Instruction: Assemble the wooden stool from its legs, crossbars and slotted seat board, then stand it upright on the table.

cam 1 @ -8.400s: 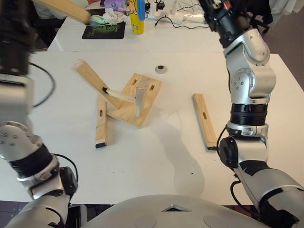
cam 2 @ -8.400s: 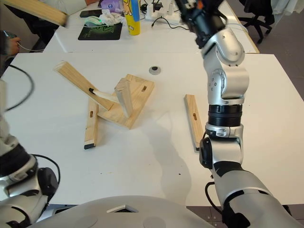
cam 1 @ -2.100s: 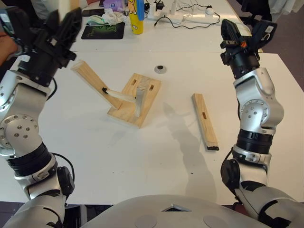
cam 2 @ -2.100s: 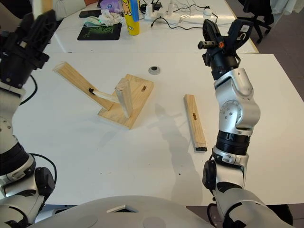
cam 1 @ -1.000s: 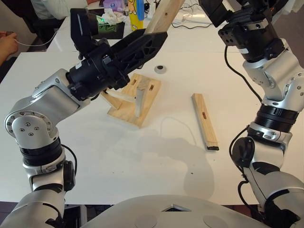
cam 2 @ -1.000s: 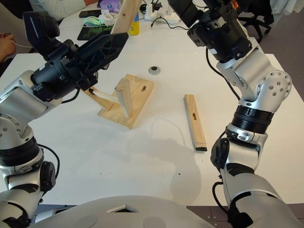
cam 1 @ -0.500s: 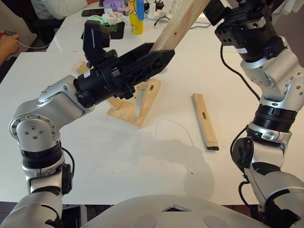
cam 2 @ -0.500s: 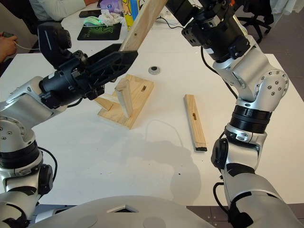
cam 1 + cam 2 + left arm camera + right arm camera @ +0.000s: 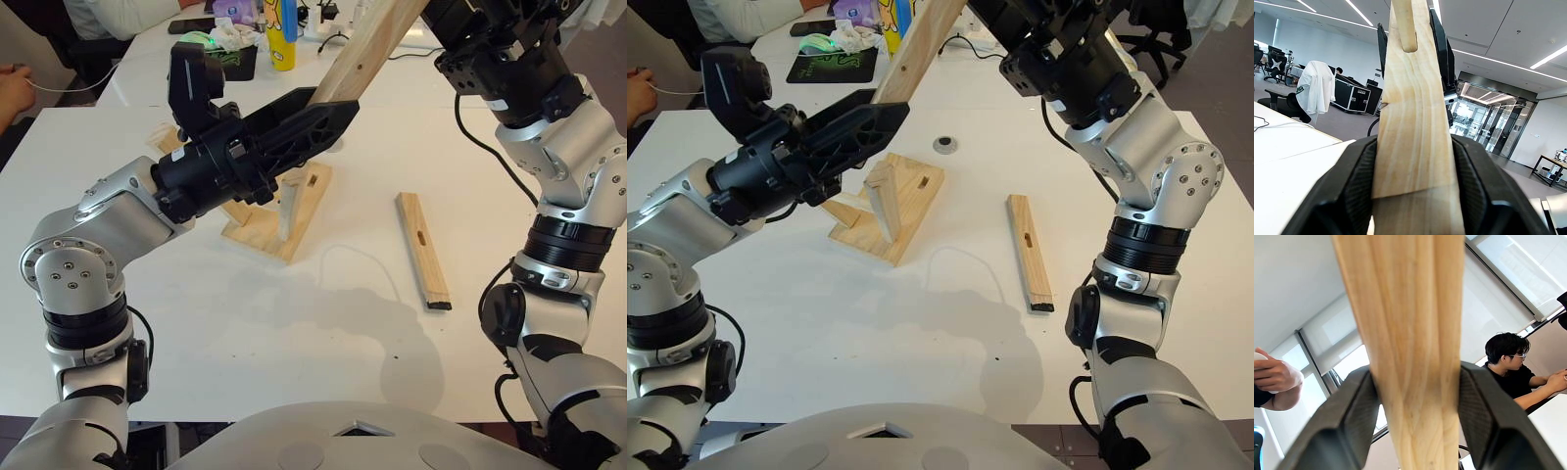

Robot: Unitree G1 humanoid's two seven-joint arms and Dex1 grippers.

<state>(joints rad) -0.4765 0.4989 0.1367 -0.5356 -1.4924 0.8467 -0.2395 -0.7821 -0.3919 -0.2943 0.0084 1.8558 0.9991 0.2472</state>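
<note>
Counter (image 9: 294, 333), white and smooth, carries the pale wooden seat board (image 9: 309, 201), which lies with legs fitted in it. One loose leg (image 9: 423, 250) with a slot lies flat, well apart on the board's right. Above them a long leg (image 9: 364, 59) of grained wood hangs slanted in the air, with the left gripper (image 9: 1415, 166) and the right gripper (image 9: 1415, 401) both clamped on it.

On the table (image 9: 294, 323), the seat board (image 9: 312, 186) lies left of centre with a standing leg (image 9: 287, 211) on it. A small disc (image 9: 331, 143) sits behind the board and a loose leg (image 9: 423, 249) lies to its right. Above the board, a raised leg (image 9: 367, 54) slants between the left gripper (image 9: 1413, 147) and the right gripper (image 9: 1413, 377).
</note>
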